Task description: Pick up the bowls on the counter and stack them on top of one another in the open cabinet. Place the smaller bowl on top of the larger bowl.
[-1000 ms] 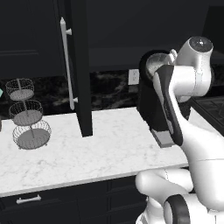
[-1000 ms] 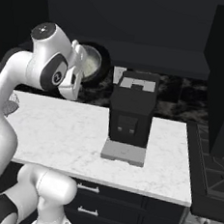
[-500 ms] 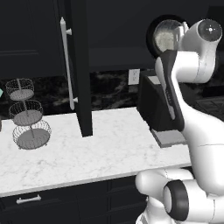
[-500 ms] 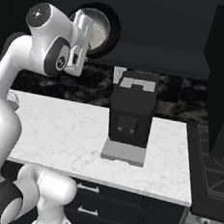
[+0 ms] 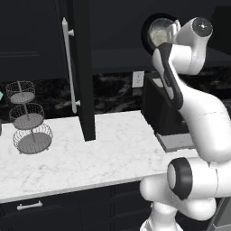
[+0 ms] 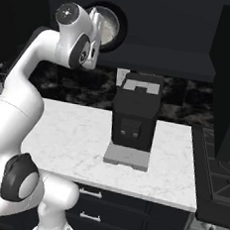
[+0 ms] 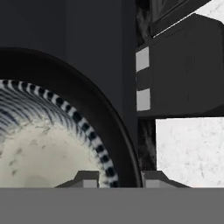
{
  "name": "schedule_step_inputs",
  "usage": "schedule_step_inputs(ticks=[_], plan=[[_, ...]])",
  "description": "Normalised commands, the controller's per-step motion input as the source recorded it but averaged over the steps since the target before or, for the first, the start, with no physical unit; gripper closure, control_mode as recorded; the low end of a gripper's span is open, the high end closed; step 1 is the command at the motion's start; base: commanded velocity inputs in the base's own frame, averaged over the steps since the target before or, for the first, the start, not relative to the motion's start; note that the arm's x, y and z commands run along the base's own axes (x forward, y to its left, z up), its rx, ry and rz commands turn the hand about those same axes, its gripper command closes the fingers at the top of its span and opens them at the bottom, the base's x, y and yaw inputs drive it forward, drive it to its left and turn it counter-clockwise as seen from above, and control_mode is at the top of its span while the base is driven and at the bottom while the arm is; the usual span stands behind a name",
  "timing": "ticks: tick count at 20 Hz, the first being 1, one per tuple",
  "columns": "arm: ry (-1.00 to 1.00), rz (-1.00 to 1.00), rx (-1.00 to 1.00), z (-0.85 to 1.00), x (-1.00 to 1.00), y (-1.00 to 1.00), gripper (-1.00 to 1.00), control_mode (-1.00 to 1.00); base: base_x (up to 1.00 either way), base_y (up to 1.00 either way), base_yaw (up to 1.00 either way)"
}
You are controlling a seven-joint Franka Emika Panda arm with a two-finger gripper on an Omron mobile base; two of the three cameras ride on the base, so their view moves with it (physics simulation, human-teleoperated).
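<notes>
White and sharply bent, the arm reared high above the counter (image 5: 103, 149), its hand raised to the level of the dark shelf of the open cabinet (image 5: 81, 67). The gripper (image 7: 114, 178) was clamped narrowly on the dark rim of the smaller bowl (image 5: 160, 32), holding it tipped on edge so its pale speckled inside faced outward. Below stood a black coffee machine (image 6: 135, 116), with a wire basket stand (image 5: 28, 118) well apart.
</notes>
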Motion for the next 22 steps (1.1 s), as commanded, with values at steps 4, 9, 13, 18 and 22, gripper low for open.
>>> schedule_step_inputs(ticks=[4,9,13,18,22], plan=[[0.0,0.04,0.0,-0.25,0.81,0.0,1.0,-1.0,0.0,0.0,0.0],[0.02,0.05,0.0,-0.36,0.71,0.0,1.0,-1.0,0.0,0.0,0.0],[0.02,0.06,0.0,-0.35,0.61,0.0,1.0,-1.0,0.0,0.0,0.0],[0.1,0.04,0.0,-0.24,0.58,0.0,1.0,-1.0,0.0,0.0,0.0],[0.02,0.04,0.0,-0.43,0.48,0.01,1.0,-1.0,0.0,0.0,0.0]])
